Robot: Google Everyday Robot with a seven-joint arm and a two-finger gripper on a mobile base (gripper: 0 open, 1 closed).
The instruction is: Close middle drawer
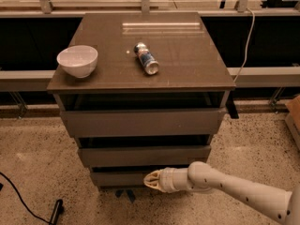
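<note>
The grey-brown cabinet has three drawers. The middle drawer (143, 155) has a plain flat front and sits below the taller top drawer (140, 122), its front set back a little from the top drawer's front. The lowest drawer (117, 177) is beneath it. My gripper (149, 180) is low, in front of the lowest drawer's face, just under the middle drawer's front edge, pointing left. The white arm (234, 191) comes in from the lower right.
A white bowl (77, 60) stands on the cabinet top at the left. A can (146, 58) lies on its side near the middle. A black cable (28, 205) runs across the speckled floor at lower left. A rail and dark shelving stand behind.
</note>
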